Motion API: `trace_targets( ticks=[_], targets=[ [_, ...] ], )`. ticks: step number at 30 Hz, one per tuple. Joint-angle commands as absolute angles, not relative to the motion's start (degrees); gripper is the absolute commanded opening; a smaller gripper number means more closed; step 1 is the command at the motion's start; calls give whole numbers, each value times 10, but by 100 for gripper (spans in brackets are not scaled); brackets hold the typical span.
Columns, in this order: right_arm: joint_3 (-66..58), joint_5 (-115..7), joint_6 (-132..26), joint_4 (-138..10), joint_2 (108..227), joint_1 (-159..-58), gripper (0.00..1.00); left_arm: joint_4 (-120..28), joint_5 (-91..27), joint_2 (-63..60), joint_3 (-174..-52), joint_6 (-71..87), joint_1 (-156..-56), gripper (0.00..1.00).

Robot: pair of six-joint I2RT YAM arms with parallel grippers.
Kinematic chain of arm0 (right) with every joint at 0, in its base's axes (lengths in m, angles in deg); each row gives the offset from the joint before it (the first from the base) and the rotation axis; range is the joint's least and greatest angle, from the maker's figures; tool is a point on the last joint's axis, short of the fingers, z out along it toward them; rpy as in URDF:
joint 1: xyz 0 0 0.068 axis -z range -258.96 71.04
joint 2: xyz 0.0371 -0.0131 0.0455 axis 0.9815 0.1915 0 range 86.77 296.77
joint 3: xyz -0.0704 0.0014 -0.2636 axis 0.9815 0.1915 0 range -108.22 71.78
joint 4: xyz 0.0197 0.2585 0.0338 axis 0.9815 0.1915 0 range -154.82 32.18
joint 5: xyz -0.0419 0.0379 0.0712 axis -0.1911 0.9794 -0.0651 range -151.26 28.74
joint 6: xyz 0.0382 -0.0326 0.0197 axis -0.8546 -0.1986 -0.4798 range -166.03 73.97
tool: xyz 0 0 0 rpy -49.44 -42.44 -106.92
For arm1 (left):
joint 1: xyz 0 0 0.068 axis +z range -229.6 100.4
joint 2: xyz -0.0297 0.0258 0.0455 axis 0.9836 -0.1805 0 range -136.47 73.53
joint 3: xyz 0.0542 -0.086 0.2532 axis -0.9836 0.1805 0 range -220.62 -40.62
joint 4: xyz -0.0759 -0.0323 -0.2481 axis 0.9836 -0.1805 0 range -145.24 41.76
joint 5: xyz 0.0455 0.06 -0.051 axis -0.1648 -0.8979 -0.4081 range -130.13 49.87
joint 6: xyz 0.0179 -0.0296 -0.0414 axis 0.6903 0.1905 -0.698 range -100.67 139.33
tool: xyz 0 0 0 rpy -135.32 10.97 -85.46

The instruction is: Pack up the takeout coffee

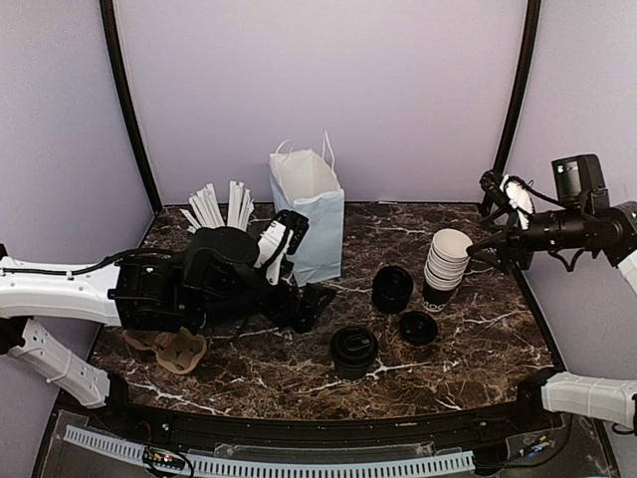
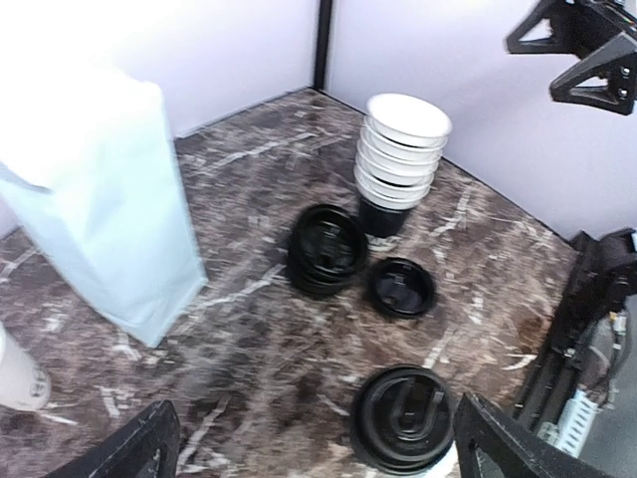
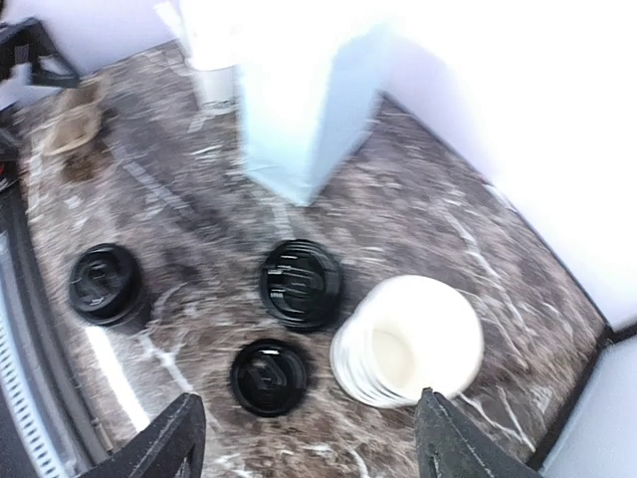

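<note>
Left pincer (image 2: 318,453): released, fingers spread wide with nothing between them; it is held well above the counter (image 1: 468,368), just left of the takeout coffee (image 1: 353,349).
Right pincer (image 3: 309,448): likewise released and empty, raised at the right side above the stack of lidless cups (image 3: 408,344).
Takeout coffee: stood upright on the counter toward the near edge, black lid on, apart from the loose lids (image 1: 418,327) and from the paper bag (image 1: 309,214).
Step in hand: judged to be the approach for a grasp on the capped cup by the left pincer.
Grasp: the fingers should be centred on the cup wall below the lid rim, so that the lid is not pried off. The squeeze should be kept gentle, since paper is likely to buckle.
Carry: the cup should be kept upright and raised above the bag's rim before being lowered in.
Risk: the bag looks light and may be tipped if its wall is brushed.
</note>
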State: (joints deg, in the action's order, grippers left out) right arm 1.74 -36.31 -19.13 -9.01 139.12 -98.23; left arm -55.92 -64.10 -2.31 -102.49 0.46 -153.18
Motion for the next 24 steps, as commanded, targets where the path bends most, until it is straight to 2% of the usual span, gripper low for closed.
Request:
trace_targets(
  ticks=[1,3,7,10,13,15,20,22,24],
  targets=[
    [60,-421,-247,-173,1356,-889,75,-630,-755,4,-1035,76,-1519,99],
    [80,-424,-275,-207,1350,-837,77,-606,-757,18,-1014,96,-1509,99],
    [119,-369,-334,-275,1351,-716,76,-581,-660,31,-993,65,-1453,99],
    [135,-318,-371,-310,1354,-639,77,-603,-732,9,-1007,24,-1438,99],
    [157,-303,-386,-335,1360,-592,81,-679,-711,-36,-1064,69,-1423,99],
    [182,-286,-384,-353,1363,-572,81,-698,-669,-63,-1105,99,-1422,99],
    [251,-247,-377,-401,1349,-546,81,-649,-448,-91,-1107,139,-1424,81],
    [250,-248,-374,-404,1345,-546,81,-648,-377,-103,-1117,145,-1434,81],
    [260,-243,-375,-414,1337,-546,82,-656,-352,-117,-1127,166,-1455,86]
  ],
)
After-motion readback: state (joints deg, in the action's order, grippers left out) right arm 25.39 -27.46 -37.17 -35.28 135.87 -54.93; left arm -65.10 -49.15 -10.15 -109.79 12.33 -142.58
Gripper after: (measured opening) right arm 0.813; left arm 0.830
